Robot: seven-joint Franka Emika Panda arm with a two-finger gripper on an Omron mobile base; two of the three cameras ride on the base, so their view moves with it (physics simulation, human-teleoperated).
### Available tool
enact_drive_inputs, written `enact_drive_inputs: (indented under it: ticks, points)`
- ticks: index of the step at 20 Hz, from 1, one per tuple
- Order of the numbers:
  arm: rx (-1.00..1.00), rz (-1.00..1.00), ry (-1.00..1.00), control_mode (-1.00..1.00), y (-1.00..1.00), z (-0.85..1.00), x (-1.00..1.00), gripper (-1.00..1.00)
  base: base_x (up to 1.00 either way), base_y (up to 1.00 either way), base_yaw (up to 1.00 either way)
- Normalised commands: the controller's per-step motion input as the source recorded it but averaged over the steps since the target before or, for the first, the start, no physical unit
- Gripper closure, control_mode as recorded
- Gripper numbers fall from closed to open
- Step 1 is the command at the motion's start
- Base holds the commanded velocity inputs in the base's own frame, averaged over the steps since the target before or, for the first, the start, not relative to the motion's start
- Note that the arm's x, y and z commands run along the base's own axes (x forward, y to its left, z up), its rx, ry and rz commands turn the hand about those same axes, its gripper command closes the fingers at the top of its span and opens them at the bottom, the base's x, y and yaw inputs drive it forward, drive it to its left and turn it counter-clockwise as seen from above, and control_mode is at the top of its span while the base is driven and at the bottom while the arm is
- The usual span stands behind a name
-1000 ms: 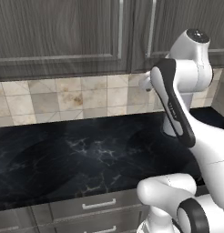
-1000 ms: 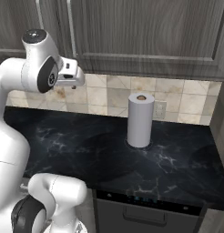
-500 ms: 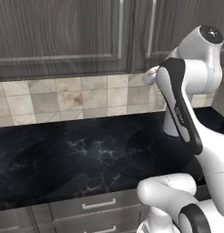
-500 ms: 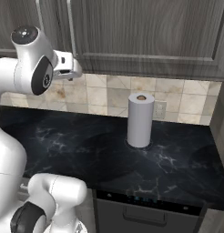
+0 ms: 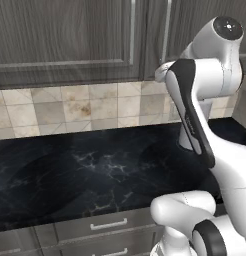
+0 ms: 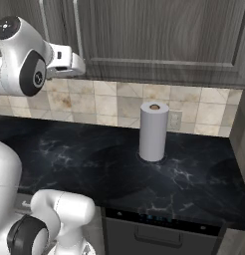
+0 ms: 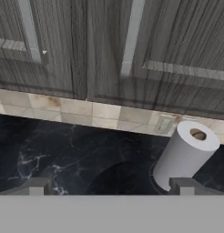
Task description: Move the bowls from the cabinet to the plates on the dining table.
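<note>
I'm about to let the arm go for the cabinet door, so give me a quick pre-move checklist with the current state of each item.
1. Cabinet doors shut, so the bowls inside stay hidden: not ok, must open first.
2. Gripper open and holding nothing: ok.
3. Bar handles in the hand view, ahead of the fingertips: ok.
4. Paper towel roll upright on the counter, below the doors, apart from the gripper: ok.
5. Plates ready on the dining table: cannot tell.
</note>
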Motion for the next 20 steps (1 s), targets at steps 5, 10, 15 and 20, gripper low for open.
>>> enact_drive_inputs:
  ticks: [5, 10, 15, 20]
  points:
    - [0.01, -0.04, 0.0, -1.0, -0.01, 0.2, 0.01, -1.0, 0.0, 0.0, 0.0]
    - [0.0, -0.02, -0.03, -1.0, 0.0, 0.17, 0.16, -1.0, 0.0, 0.0, 0.0]
    - [0.0, 0.0, -0.02, -1.0, 0.0, 0.17, 0.28, -1.0, 0.0, 0.0, 0.0]
    - [0.02, 0.0, -0.03, -1.0, 0.0, 0.11, 0.29, -1.0, 0.0, 0.0, 0.0]
